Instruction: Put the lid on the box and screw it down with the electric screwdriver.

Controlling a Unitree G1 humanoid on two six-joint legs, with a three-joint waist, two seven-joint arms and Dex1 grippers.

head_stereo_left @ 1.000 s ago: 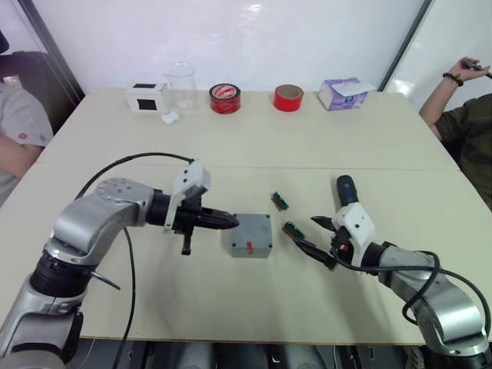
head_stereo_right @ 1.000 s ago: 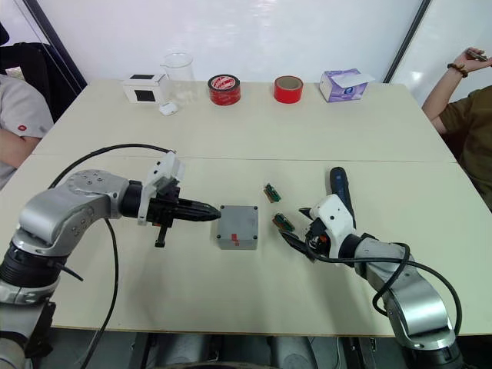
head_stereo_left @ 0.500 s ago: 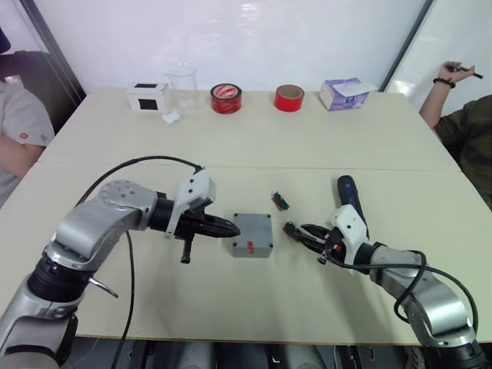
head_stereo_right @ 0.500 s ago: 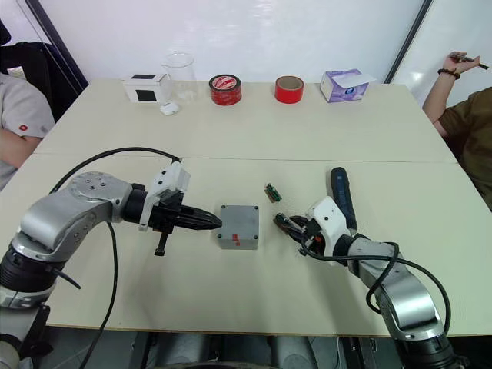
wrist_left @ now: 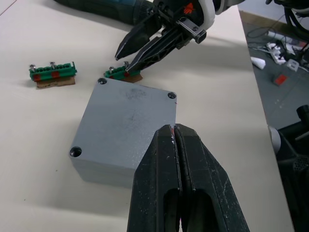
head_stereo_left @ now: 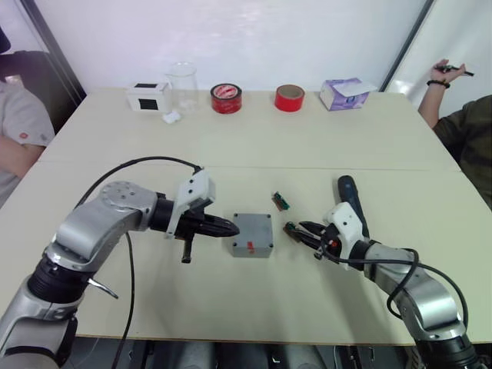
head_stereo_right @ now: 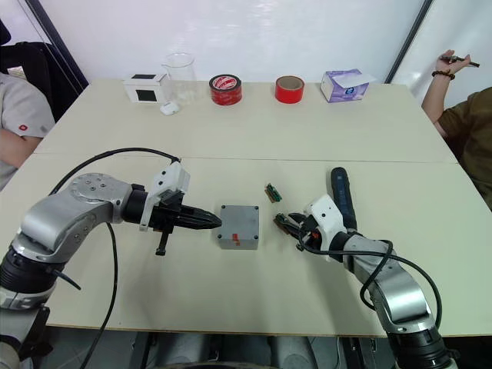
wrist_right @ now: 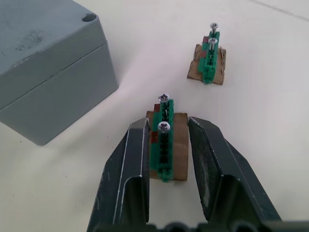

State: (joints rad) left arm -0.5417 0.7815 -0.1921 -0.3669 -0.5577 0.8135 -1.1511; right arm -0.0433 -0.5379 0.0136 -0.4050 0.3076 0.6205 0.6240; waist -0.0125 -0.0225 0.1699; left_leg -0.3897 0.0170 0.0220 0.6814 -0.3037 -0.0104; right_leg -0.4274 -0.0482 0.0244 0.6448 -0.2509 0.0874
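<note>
You have the box (head_stereo_left: 251,235) sitting closed near the middle of the worktop (head_stereo_left: 254,146), with the lid (wrist_left: 129,125) already seated on it and a small red mark on the side wall facing the robot. Your left tool (head_stereo_left: 231,226) has its two black fingers pressed together, with their tips in the air above the box's left edge. On the other side of the box, your right tool (wrist_right: 167,145) has its fingers apart and straddling a small green screw holder on a brown base (wrist_right: 165,145), which lies just beside the box; two screws stand upright in it. In the right wrist view the fingers seem to stand just clear of the holder. A second green screw holder (head_stereo_left: 280,201) lies near the box, a little farther from the robot. The electric screwdriver (head_stereo_left: 348,197) lies flat on the worktop, beyond your right tool from the box.
</note>
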